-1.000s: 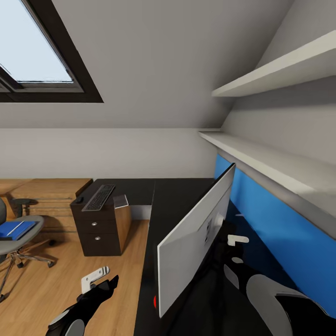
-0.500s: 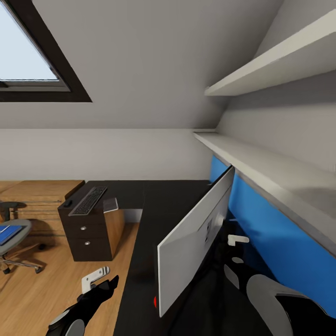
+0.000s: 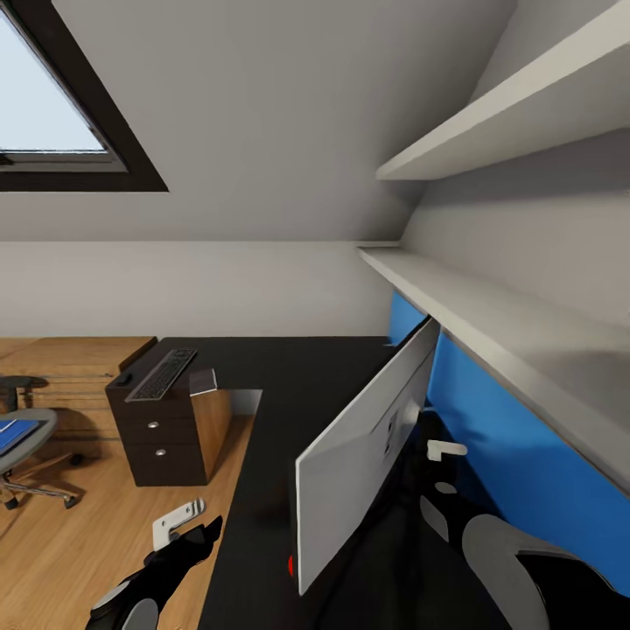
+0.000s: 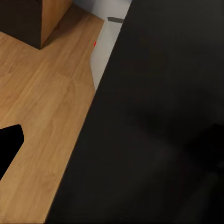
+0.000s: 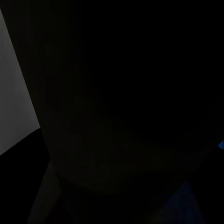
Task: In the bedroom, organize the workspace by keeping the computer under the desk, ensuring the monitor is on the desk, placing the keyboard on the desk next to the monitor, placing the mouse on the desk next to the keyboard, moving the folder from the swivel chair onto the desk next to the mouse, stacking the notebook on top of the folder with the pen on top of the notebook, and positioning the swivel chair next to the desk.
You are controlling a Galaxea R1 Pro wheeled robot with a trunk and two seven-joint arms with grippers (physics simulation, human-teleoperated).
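A large monitor (image 3: pixel 363 455) hangs tilted over the black L-shaped desk (image 3: pixel 297 367), its grey back facing me. My right gripper (image 3: pixel 442 455) is behind it, shut on the monitor's back, which darkens the right wrist view. My left gripper (image 3: pixel 185 525) is open and empty, low beside the desk's edge over the wooden floor; one black finger (image 4: pixel 9 147) shows in the left wrist view. The keyboard (image 3: pixel 162 374) and the dark mouse (image 3: pixel 123 379) lie on a drawer cabinet. At the far left stands the swivel chair (image 3: pixel 26 455) with the blue folder (image 3: pixel 12 434) on its seat.
The dark drawer cabinet (image 3: pixel 162 437) stands against the desk's left wing, with a small grey object (image 3: pixel 203 381) on top. White shelves (image 3: pixel 490 306) run along the blue wall panel (image 3: pixel 516 455) on the right. A skylight (image 3: pixel 52 131) is set in the sloped ceiling.
The whole picture has slid left, so the camera has moved; the chair is now cut off at the left edge. The monitor and both arms keep their places in the picture.
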